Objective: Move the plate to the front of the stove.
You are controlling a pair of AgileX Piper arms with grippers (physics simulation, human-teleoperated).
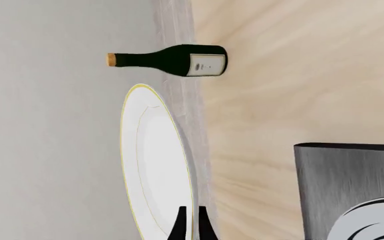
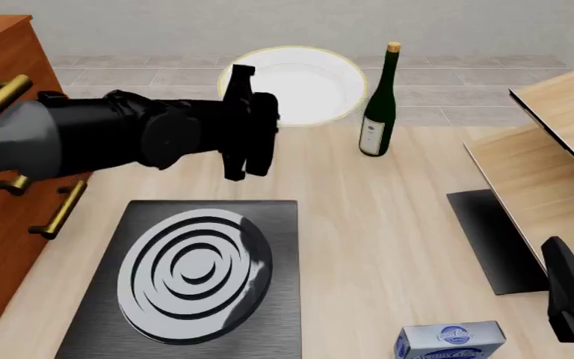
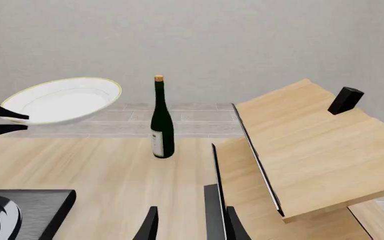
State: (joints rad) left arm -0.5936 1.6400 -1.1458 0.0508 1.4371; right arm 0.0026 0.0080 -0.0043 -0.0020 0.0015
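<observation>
Plate (image 2: 302,82) hangs lifted beyond the stove (image 2: 192,278), rim pinched in your left gripper (image 2: 252,123); setting it down remains. Right gripper (image 3: 188,222) waits spread.

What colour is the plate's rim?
Thin pale gold around the white plate; clearest in the left wrist view.

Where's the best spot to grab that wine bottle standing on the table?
Grip the wine bottle around its wide lower body, coming level from the side. It stands upright, so the round body suits a sideways pinch; the right gripper is farther off but free.
</observation>
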